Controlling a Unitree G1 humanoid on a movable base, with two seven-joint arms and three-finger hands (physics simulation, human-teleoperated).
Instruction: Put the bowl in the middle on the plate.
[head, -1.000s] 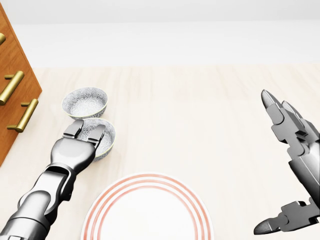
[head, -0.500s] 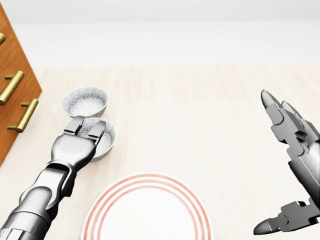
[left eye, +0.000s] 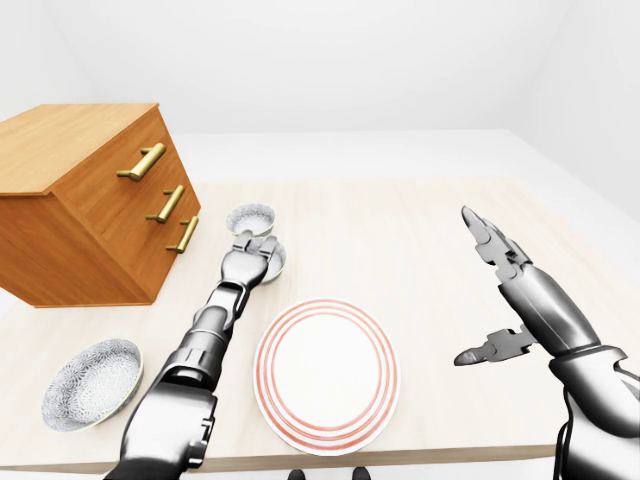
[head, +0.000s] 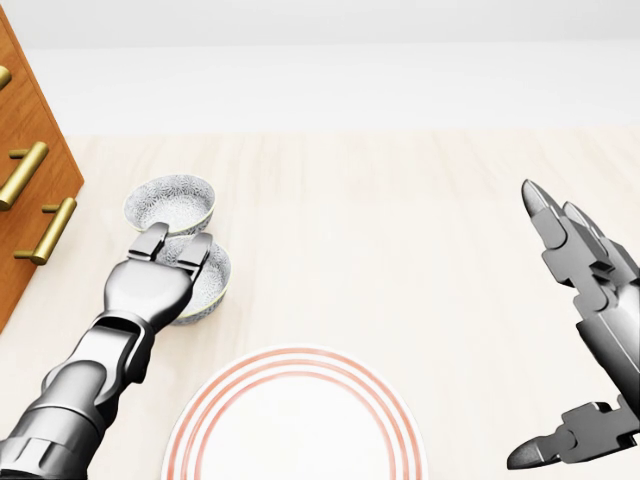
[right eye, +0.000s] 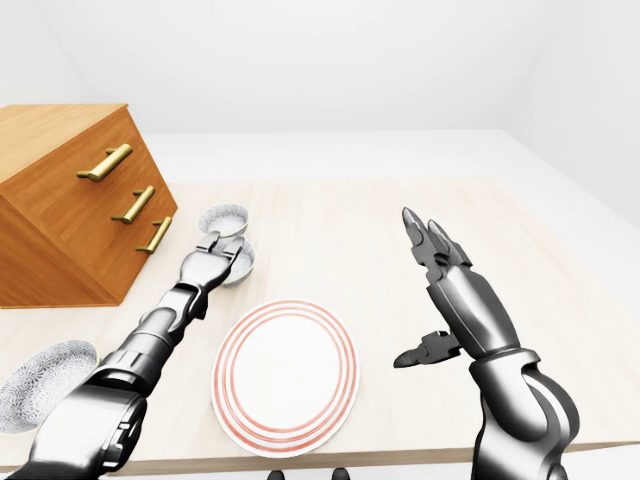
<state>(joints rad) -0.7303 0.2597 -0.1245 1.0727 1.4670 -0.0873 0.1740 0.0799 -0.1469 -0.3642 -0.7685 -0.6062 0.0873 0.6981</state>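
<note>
The left hand (head: 150, 285) covers half of the middle bowl (head: 214, 278), which sits just above the plate (head: 300, 430), itself cut off below. Its thumb is hidden, so the grip is unclear. The right hand (left eye: 530, 300) hangs aside, fingers spread wide.

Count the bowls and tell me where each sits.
3: top bowl by the drawers, middle bowl under the left hand, third bowl at the left-eye view's bottom left. None seems hidden.

Saw brown wooden drawer chest (left eye: 80, 200) on pale wooden desk (left eye: 400, 230), left in left-eye view. Right of it, noted far grey patterned ceramic bowl (head: 170, 203), middle bowl (head: 218, 285) just below, near bowl (left eye: 92, 382) lower left; round white red-ringed plate (left eye: 326, 372) below middle bowl.
</note>
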